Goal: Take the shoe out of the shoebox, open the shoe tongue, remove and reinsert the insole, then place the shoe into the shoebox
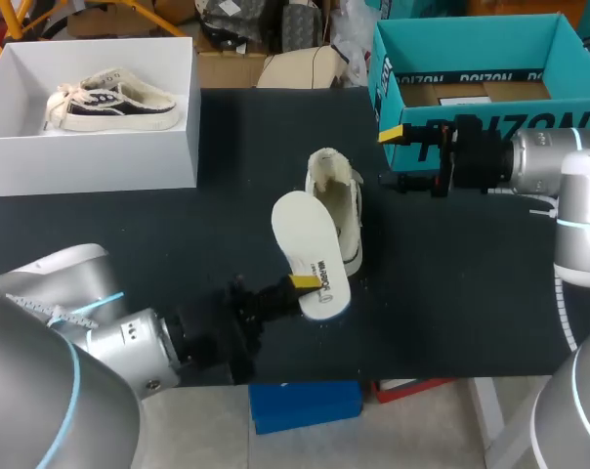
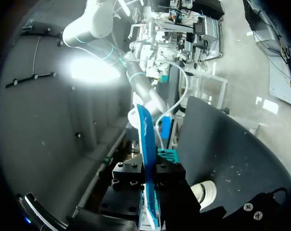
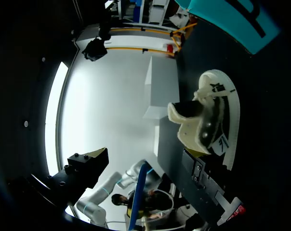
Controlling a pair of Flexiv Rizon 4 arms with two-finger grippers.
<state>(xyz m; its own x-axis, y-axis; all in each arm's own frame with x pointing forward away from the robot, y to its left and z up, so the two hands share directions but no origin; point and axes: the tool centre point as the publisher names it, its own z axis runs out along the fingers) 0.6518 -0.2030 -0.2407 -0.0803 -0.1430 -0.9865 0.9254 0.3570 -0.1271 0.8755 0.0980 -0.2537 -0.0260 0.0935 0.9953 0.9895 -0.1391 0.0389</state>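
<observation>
White insole (image 1: 308, 244) clamped at near end in left pincer (image 1: 303, 281), raised just beside shoe (image 1: 342, 200) at mid-desk (image 1: 178, 234). Right pincer (image 1: 402, 156) released, empty, beyond shoe by teal box (image 1: 471, 24). Judged: unboxing and insole removal done; reinsertion and re-boxing left. Shoe long axis near-to-far, fleecy opening apparently at far end; insole roughly parallel.

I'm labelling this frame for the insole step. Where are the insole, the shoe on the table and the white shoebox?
insole (image 1: 305, 239): head view, middle of its white face.
shoe (image 1: 347, 210): head view, its side next to the insole.
white shoebox (image 1: 90, 161): head view, its front wall.
</observation>
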